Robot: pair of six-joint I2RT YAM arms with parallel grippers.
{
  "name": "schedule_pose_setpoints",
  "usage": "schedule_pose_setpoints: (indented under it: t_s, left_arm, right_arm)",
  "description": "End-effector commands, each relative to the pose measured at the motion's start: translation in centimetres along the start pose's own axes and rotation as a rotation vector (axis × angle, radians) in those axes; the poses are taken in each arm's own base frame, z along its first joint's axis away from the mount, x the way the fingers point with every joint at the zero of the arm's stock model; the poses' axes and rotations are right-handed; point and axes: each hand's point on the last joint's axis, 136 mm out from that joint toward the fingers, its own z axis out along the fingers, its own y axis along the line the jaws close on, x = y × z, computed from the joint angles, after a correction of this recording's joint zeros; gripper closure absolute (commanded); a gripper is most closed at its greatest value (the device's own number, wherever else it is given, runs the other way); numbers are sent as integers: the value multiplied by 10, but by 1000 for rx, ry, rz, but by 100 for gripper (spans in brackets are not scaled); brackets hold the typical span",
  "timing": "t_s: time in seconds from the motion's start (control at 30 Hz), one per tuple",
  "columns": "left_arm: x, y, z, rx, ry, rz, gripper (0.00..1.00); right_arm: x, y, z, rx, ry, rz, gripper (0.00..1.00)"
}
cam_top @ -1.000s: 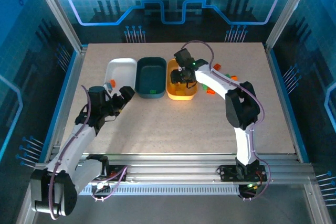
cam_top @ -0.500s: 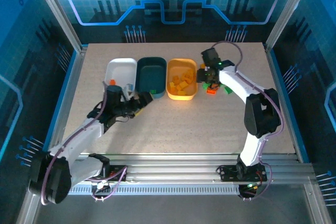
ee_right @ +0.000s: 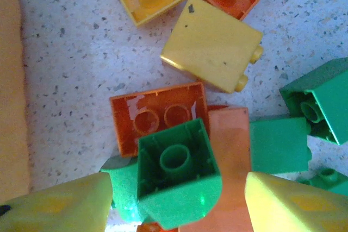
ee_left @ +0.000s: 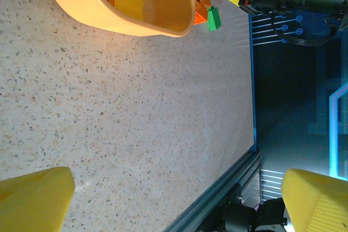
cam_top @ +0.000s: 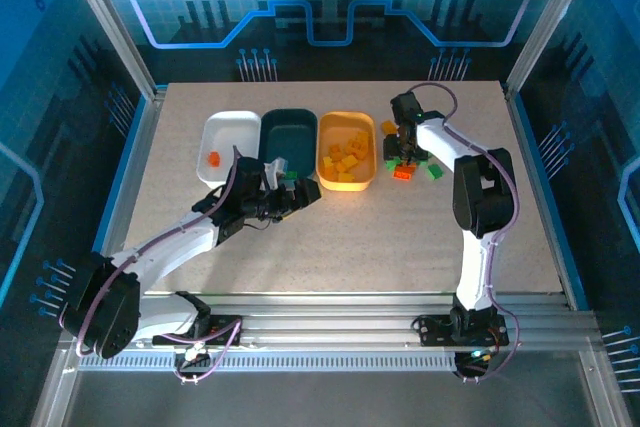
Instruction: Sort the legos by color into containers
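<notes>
Three containers stand in a row: a white tub [cam_top: 230, 132], a dark teal tub [cam_top: 287, 137] and an orange tub [cam_top: 346, 179]. A red-orange lego [cam_top: 213, 158] lies in the white tub and several yellow legos [cam_top: 348, 159] in the orange one. More legos [cam_top: 412, 169] are heaped right of the orange tub. My right gripper [cam_top: 405, 154] hangs over this heap. It [ee_right: 176, 205] is open, its fingertips [ee_right: 60, 205] on either side of an upturned green lego [ee_right: 176, 175], with a gap on the right. My left gripper [cam_top: 300, 193] is open and empty in front of the teal tub.
The left wrist view looks along bare table past the orange tub [ee_left: 136, 14] to a green lego [ee_left: 213, 19] and the right-hand table rail [ee_left: 239, 188]. Around the green lego lie yellow [ee_right: 212, 44], red-orange [ee_right: 157, 120] and other green bricks [ee_right: 321, 101].
My right gripper left the orange tub and came down over the heap to its right. My left arm swung right, from beside the white tub to the front of the teal tub.
</notes>
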Motion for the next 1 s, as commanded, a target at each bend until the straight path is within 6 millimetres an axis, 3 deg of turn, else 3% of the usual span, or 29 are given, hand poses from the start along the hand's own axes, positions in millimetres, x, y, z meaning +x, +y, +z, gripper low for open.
schedule_pose_setpoints:
  t_s: [0.0, 0.13, 0.23, 0.43, 0.5, 0.6, 0.67, 0.7, 0.77, 0.9, 0.97]
  left_arm:
    - [-8, -7, -3, -10, -23, 41, 1]
    - [-9, -6, -1, -19, -20, 43, 1]
    - [-11, -6, 2, -20, -14, 40, 1]
    - [-19, -8, -2, -23, -19, 33, 1]
    - [-33, 4, -12, -33, -46, -37, 1]
    - [-63, 43, -44, -79, -160, -213, 1]
    - [-78, 77, -71, -126, -265, -356, 1]
    - [-83, 96, -84, -158, -318, -438, 1]
    - [-89, 116, -99, -156, -385, -520, 1]
    - [-86, 133, -104, -148, -388, -588, 1]
    - [-81, 132, -103, -131, -372, -592, 1]
  right_arm:
    - [-4, -6, 3, 2, 10, 3, 39]
    - [-6, -11, 3, -2, -4, 19, 57]
    - [-6, -14, 0, -4, -12, 28, 64]
    - [-10, -14, -27, -28, -62, 56, 66]
    - [-12, -14, -42, -31, -90, 66, 67]
    - [-17, 0, -75, -55, -161, 61, 67]
    - [-20, 21, -92, -106, -203, 68, 67]
    - [-23, 41, -98, -170, -216, 68, 67]
    - [-27, 84, -108, -256, -227, 33, 67]
    - [-25, 187, -114, -406, -222, -96, 67]
    - [-24, 224, -111, -425, -214, -146, 67]
